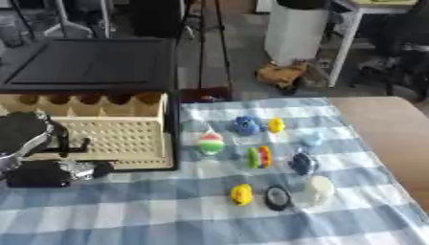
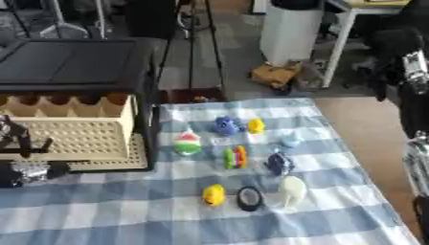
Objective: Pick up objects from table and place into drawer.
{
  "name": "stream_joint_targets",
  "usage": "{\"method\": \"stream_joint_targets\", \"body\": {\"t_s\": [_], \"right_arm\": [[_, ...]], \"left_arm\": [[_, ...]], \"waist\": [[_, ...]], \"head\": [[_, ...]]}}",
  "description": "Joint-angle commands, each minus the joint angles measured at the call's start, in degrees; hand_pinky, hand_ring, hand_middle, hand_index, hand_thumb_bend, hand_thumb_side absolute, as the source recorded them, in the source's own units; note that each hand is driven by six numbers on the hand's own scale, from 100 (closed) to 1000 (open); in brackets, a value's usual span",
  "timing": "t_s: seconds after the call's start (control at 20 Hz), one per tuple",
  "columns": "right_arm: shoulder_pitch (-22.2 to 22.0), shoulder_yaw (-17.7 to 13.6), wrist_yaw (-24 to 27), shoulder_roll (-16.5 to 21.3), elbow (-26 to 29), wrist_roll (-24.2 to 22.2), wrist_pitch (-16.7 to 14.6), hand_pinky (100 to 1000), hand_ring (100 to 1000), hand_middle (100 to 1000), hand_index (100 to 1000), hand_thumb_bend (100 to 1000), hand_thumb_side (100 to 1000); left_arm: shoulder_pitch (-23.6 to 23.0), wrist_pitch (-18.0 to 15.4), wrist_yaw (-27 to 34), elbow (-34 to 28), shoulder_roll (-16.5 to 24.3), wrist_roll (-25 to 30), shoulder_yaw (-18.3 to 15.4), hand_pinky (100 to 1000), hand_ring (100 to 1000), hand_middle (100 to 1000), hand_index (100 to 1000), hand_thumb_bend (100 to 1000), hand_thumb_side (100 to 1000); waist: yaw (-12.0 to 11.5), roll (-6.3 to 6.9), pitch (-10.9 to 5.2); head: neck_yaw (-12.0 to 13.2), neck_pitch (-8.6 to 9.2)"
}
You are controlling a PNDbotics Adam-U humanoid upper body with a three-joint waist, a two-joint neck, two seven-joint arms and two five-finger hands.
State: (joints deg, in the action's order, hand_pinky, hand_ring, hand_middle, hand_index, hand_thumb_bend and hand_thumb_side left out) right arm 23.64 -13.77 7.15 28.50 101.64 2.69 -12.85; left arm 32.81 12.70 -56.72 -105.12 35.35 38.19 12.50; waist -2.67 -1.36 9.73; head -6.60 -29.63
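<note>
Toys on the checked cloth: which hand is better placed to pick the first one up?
Probably the left. The left hand sits at the drawer's front edge, beside the toys. Of the right arm only a stretch shows at the right edge, its hand raised well above the table.

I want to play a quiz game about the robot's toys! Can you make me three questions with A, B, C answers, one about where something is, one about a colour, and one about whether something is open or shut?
1. Where is the drawer?
A. Left of the toys
B. Right of the toys
C. On top of the toys

2. What colour is the toy at the near left of the group?
A. Purple
B. Yellow
C. Black

3. How is the drawer?
A. Shut tight
B. Pulled open
C. Upside down

Answers:
1 A: the beige drawer sits at the left edge of the checked cloth, toys to its right.
2 B: that small toy is plainly yellow.
3 B: you can see its compartments from above, with no toys in them.
</note>
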Motion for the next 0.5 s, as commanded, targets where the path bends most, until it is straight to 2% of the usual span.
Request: {"method": "stream_joint_targets", "body": {"t_s": [0.05,0.3,0.5], "right_arm": [[0.4,-0.5,0.1,1.3,0.4,0.1,0.1,106,318,349,716,262,816],[0.4,-0.5,0.2,1.3,0.4,0.1,0.0,106,318,349,716,260,816],[0.3,-0.5,0.2,1.2,0.5,0.0,0.0,106,318,349,716,259,815]], "left_arm": [[0.8,0.4,0.5,-1.4,1.8,-0.3,-1.2,100,100,100,539,773,1000],[1.2,0.3,0.7,-1.4,1.5,-0.9,-1.0,100,100,100,688,767,1000],[1.5,0.3,0.4,-1.3,1.2,-1.6,-1.1,100,100,100,703,766,1000]], "waist": [[0.0,0.04,-1.26],[0.1,0.0,-1.27],[0.1,-0.02,-1.29]], "head": [[-0.1,-0.2],[-0.1,-0.25],[-0.1,-0.27]]}}
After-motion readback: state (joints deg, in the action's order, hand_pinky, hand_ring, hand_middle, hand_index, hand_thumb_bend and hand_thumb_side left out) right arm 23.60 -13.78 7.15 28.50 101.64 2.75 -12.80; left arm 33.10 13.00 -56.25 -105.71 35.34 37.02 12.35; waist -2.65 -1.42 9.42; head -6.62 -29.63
